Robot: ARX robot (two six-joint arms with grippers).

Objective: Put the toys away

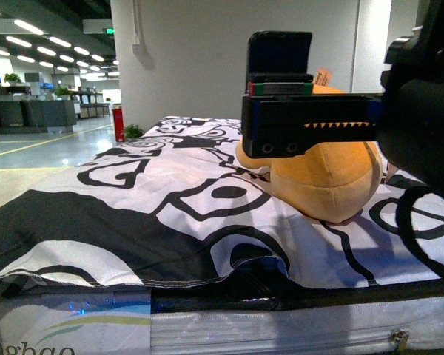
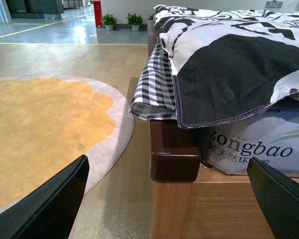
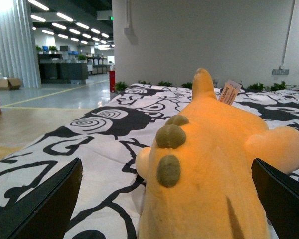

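A bed fills the lower half of the front view, covered by a black-and-white patterned bedspread (image 1: 170, 200) over a plastic-wrapped mattress (image 1: 229, 333). An orange-yellow plush animal (image 1: 333, 185) lies on the bedspread at right of centre.

The right gripper (image 3: 165, 163) reaches in from the right edge of the front view and overlaps the top of the plush there. Whether it touches the plush cannot be told. In the right wrist view its two dark fingers sit far apart in the lower corners, nothing is held, and the plush fills the lower middle between them.

The plush lies directly ahead of the right gripper. Its long axis appears to run away from the camera, from the broad body at the bottom edge to a pointed tip in the upper middle. Olive spots (image 3: 169, 137) run along its back, and a paper tag (image 3: 229, 92) stands near the tip.

The left gripper (image 2: 167, 159) is also spread wide and empty. It faces the dark wooden bed corner (image 2: 173, 152), with an orange rug (image 2: 40, 129) on the floor at left, and no plush shows in its view.

The right arm is clearly the nearer one. A grasp looks likely to call for a short advance with the fingers passing either side of the body.
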